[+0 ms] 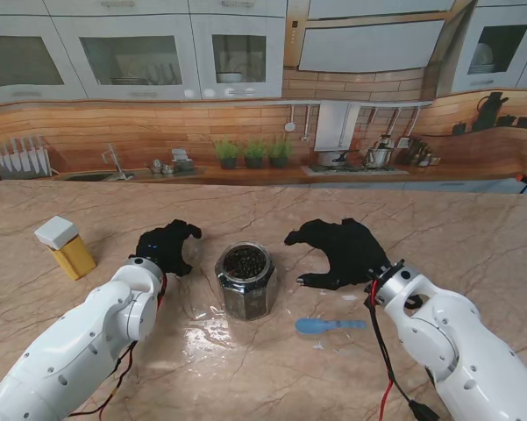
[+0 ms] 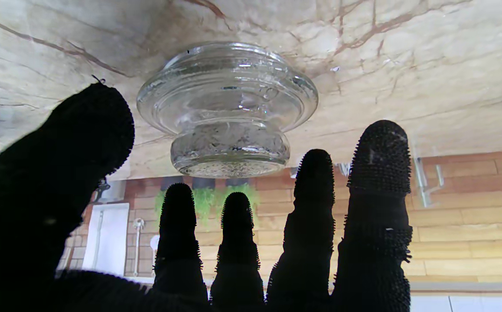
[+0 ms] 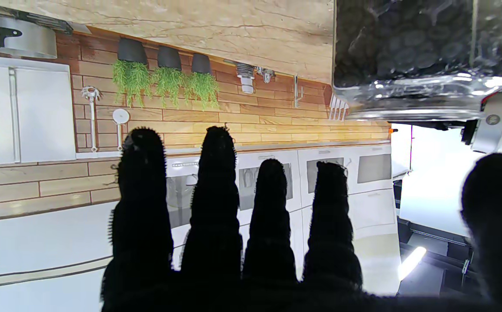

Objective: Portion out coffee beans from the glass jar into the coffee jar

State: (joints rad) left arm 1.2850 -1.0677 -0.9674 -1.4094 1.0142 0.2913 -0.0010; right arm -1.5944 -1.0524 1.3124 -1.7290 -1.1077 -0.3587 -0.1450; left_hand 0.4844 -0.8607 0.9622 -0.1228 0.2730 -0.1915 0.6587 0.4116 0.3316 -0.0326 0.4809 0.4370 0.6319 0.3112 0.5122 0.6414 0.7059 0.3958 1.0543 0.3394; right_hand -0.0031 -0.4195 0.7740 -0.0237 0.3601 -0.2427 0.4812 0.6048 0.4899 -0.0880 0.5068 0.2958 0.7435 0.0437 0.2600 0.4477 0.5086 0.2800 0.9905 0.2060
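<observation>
Marble-patterned table (image 1: pixel 272 368) seen from the stand camera, with my two black-gloved hands held above it on either side of a faceted glass jar (image 1: pixel 245 281) that stands upright, open-topped and full of dark coffee beans. My left hand (image 1: pixel 165 246) is held to the jar's left, fingers spread and holding nothing; its wrist camera shows a clear glass lid (image 2: pixel 227 108) sitting on the table just ahead of the fingertips (image 2: pixel 381 147), not touched. My right hand (image 1: pixel 346 254) is raised to the jar's right, fingers also apart and empty, thumb reaching toward the jar without meeting it; its wrist camera shows the bean-filled glass close beside the thumb. A small blue scoop (image 1: pixel 329 325) lies flat on the table nearer to me than the right hand. A yellow container with a white cap (image 1: pixel 66 246) stands well off to the left; I take it for the coffee jar, and its cap appears closed. Risks as I judge them: the right thumb could nudge the full open jar and spill beans; the thin scoop lying flat may slide away under bulky gloved fingers; the left hand could knock the loose lid across the table; and beans cannot go in until the yellow container is opened.
</observation>
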